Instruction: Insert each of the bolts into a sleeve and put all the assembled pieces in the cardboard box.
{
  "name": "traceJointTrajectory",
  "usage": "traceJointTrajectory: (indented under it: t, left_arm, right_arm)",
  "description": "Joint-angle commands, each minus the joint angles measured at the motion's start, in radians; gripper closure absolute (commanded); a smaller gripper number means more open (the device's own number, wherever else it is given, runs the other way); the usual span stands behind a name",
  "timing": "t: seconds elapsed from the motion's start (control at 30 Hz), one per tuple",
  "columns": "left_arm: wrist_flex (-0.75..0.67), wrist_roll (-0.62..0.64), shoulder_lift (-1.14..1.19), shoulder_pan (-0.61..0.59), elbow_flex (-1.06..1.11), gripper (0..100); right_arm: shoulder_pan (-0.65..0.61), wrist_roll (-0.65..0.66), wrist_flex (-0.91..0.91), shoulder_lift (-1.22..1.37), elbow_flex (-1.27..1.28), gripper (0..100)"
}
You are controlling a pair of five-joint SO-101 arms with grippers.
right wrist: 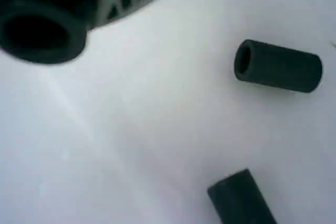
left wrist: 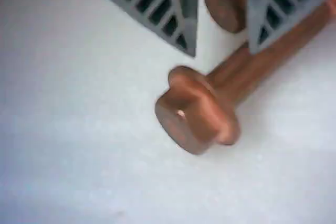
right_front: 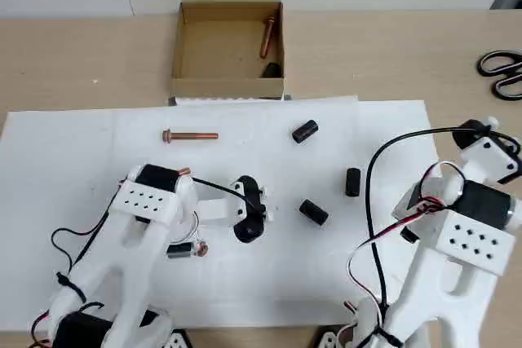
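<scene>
Copper-coloured metal bolt (left wrist: 197,111) with a round flanged head lies flat on the white paper sheet (right_front: 81,169). Its shank runs under one tip of the left gripper (left wrist: 221,43). That gripper's grey ribbed fingers (left wrist: 157,3) stand slightly apart and clamp nothing. A second round copper end (left wrist: 224,1) sits in the gap; I cannot tell what it belongs to. The left arm stands at 8 o'clock on the sheet.

The right gripper (right wrist: 86,3), at 4 o'clock on the sheet, is closed on a black tubular sleeve (right wrist: 42,32), held clear of the paper with its open end showing.

A loose copper bolt (right_front: 189,135) lies at 10 o'clock on the sheet. Three loose black sleeves lie well apart: one at 1 o'clock (right_front: 304,131), one at 3 o'clock (right_front: 352,182), and one just past centre toward 4 o'clock (right_front: 313,212).

The brown cardboard box (right_front: 228,87) sits at 12 o'clock, touching the sheet's far edge. Inside it a boxed bolt (right_front: 267,37) lies along the 3 o'clock wall, with a dark piece (right_front: 272,69) in the 5 o'clock corner. I cannot tell whether the two are joined.

Black-handled scissors (right_front: 502,71) rest on the wooden table (right_front: 81,55) at 2 o'clock.
</scene>
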Motion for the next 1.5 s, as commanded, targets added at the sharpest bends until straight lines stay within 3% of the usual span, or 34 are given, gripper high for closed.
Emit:
traceJointTrajectory:
  t: [0.0,0.33,0.8,1.23,1.47]
  left_arm:
    - [-0.037,-0.005,-0.025,0.003,0.015,93]
    - [-0.115,-0.005,-0.025,0.005,0.067,93]
    - [0.129,-0.005,-0.026,0.005,-0.219,93]
    - [0.114,0.002,-0.028,0.002,-0.171,93]
    - [0.04,0.141,-0.026,-0.005,-0.171,83]
  right_arm:
    - [0.004,0.003,-0.015,-0.016,-0.005,99.6]
    - [0.004,0.005,-0.01,-0.016,-0.005,99.6]
    - [0.004,0.003,-0.01,-0.016,-0.005,99.6]
    - [0.004,0.003,-0.018,-0.016,-0.005,99.6]
    - [0.004,0.003,-0.019,-0.01,-0.005,99.6]
